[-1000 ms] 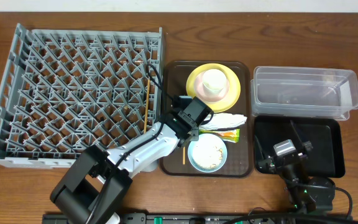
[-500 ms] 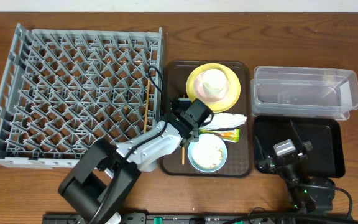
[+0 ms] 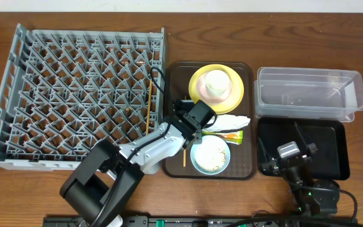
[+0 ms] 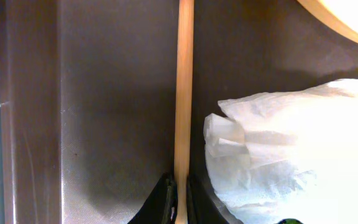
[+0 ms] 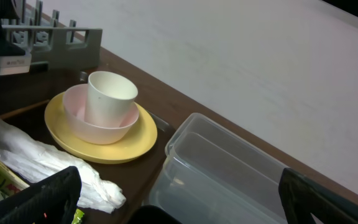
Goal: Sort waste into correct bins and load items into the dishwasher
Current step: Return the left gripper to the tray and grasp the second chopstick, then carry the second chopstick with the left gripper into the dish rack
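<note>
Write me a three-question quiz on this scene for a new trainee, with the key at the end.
1. True or false: the left gripper is shut on a chopstick that lies on the brown tray.
2. Multiple choice: the cream cup stands in A) the clear tub, B) a pink bowl on the yellow plate, C) the dish rack.
3. Fill in: the rice crumbs lie in the light blue ___.
Key: 1 true; 2 B; 3 bowl.
</note>
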Robot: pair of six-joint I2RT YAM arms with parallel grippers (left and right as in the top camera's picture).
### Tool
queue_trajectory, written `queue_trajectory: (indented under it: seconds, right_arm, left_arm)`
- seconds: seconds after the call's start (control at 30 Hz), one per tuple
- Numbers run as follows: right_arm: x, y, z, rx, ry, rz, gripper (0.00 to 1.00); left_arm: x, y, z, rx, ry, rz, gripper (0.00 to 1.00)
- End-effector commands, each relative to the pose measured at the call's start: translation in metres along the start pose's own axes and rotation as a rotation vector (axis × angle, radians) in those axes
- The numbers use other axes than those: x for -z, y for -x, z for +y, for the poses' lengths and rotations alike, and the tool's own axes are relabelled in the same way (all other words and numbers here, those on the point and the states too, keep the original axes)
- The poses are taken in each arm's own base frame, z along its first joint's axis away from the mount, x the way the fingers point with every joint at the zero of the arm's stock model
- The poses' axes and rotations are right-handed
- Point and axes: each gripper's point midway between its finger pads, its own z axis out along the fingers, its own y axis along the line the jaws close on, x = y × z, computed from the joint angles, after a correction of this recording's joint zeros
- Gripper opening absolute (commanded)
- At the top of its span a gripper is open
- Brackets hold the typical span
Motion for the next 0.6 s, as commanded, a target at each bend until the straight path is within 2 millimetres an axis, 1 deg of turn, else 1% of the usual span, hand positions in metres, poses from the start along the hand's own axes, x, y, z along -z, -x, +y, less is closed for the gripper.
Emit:
queue_trajectory:
  seconds: [0.0,0.07,0.13,0.27,0.37,0.47,0.57]
  right_arm:
    - [0.000,-0.002,-0.001,-0.014,-0.003,0.005,0.99]
    - [0.000,-0.002,-0.001,-0.014,-0.003,0.005,0.99]
    - [0.000,-0.002,-0.001,-0.014,-0.003,0.005,0.99]
    - [0.000,-0.002,-0.001,-0.014,-0.003,0.005,0.99]
    - [0.000,-0.002,-0.001,-0.014,-0.003,0.005,0.99]
    - [0.000,-0.002,-0.001,-0.014,-0.003,0.005,0.99]
    - [0.000,-0.002,-0.001,-0.014,-0.003,0.005,0.99]
  left_arm:
    - [-0.005,-0.007,0.003,0.000,0.011,0.022,0.08]
    - [0.001,-0.001,0.000,-0.003,-0.002,0.005,0.08]
    - [0.013,0.010,-0.005,-0.028,-0.029,-0.030,0.08]
    - [0.054,0.036,-0.016,-0.075,-0.103,-0.129,0.08]
    - [0.088,0.052,-0.018,-0.119,-0.155,-0.213,0.08]
    - [0.119,0.067,-0.007,-0.150,-0.177,-0.288,0.07]
    - [0.142,0.081,0.017,-0.142,-0.163,-0.340,0.08]
